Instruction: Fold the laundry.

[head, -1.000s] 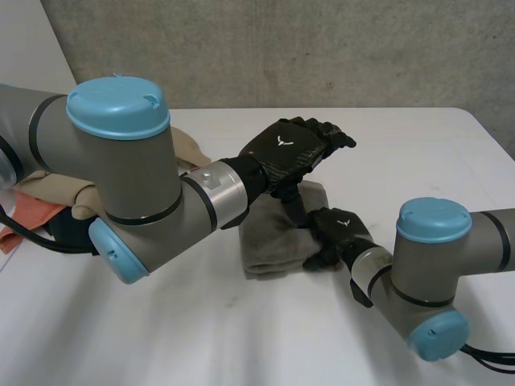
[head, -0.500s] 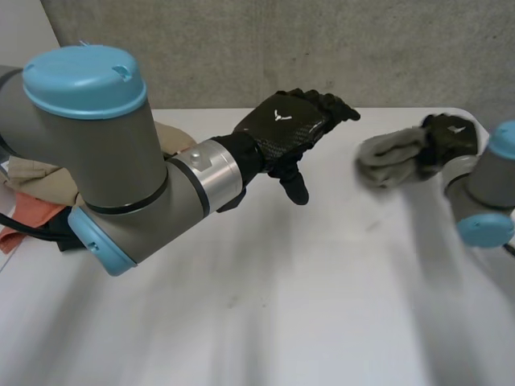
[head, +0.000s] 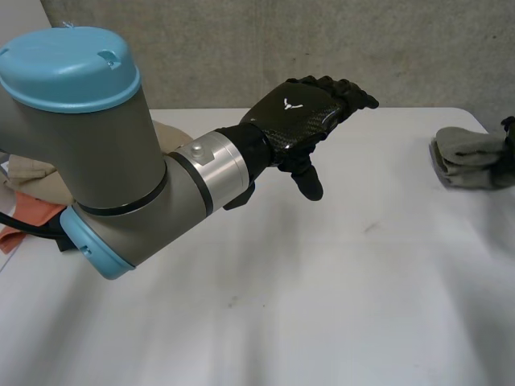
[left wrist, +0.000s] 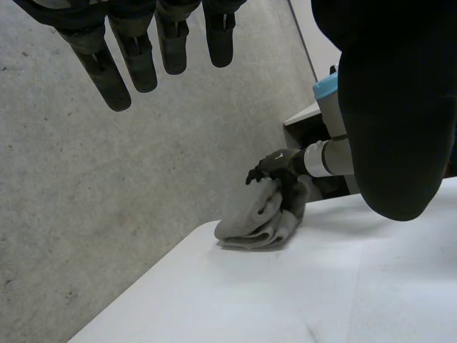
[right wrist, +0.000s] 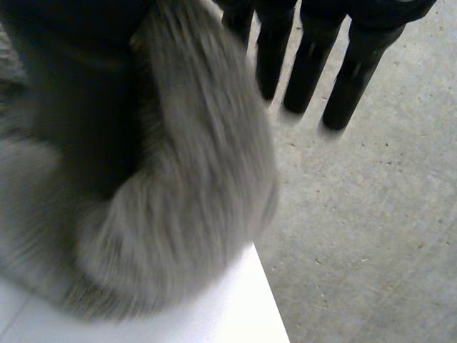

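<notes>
Apparently parking folded grey cloth (head: 471, 157) at table (head: 434, 233) edge, pinched in right hand (left wrist: 275, 166). Next: release; send empty, open left hand (head: 302, 125) to laundry heap (head: 32, 177).

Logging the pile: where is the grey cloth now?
Head view: the grey cloth lies at the right edge of the table, held by the right hand.

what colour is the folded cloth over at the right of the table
Plain grey, no pattern; the folded cloth shows best in the left wrist view.
</notes>
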